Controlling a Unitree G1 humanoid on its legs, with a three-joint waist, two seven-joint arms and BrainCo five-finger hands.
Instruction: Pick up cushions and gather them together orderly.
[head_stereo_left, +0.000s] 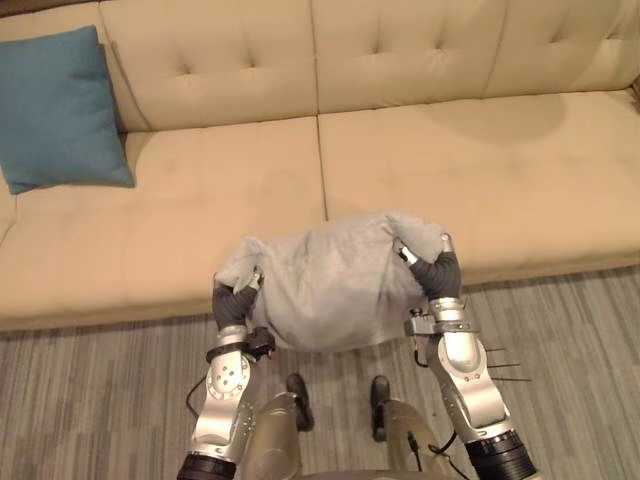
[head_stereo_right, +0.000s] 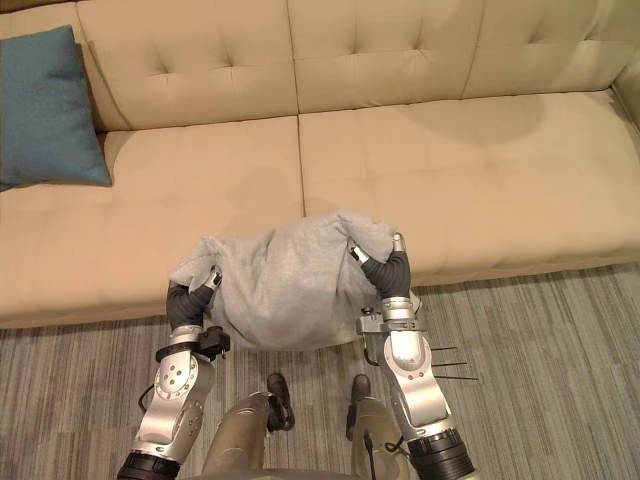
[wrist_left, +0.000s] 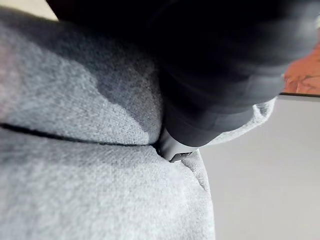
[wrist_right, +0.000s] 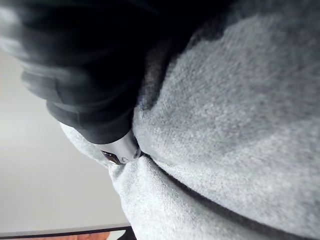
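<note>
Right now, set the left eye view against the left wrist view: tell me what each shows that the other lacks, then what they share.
Left eye view: the beige sofa, a blue cushion leaning at its left end, the striped floor, and the right hand pressed to the grey cushion. Left wrist view: the cushion's weave up close, with a dark crease running to where the hand presses in. Both: the grey cushion and the left hand against it.
</note>
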